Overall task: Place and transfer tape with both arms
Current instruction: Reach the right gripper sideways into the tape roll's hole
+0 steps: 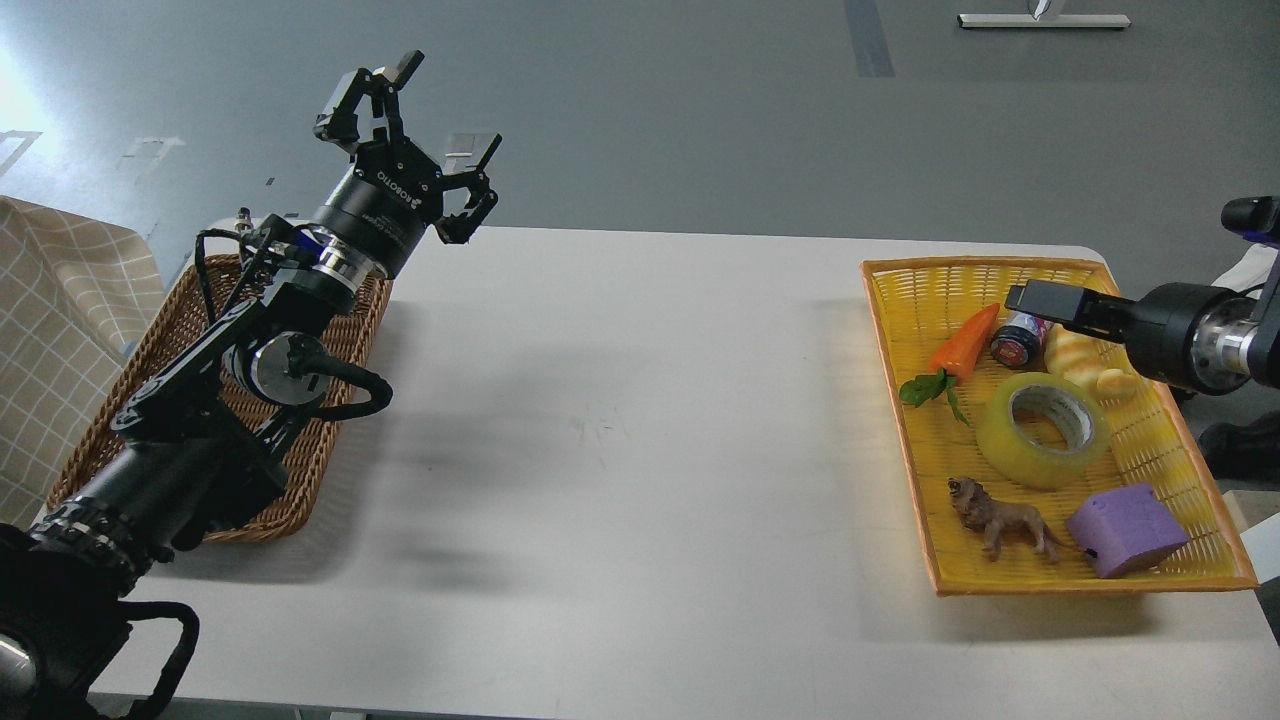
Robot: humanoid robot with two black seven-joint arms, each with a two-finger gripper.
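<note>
The tape (1043, 430), a translucent yellow roll with a grey-white core, lies flat in the middle of the yellow tray (897, 400) at the table's right. My right gripper (1035, 300) comes in from the right edge. It hovers over the tray's far part, above the can and the bread, just beyond the tape and not touching it. It is seen side-on, so its fingers cannot be told apart. My left gripper (440, 140) is open and empty, raised above the table's far left corner.
The tray also holds a toy carrot (965, 340), a small can (1013, 340), a bread toy (1088, 368), a lion figure (1005, 520) and a purple block (1125, 530). A brown wicker basket (330, 430) lies under my left arm. A checkered cloth (60, 330) is at the far left.
</note>
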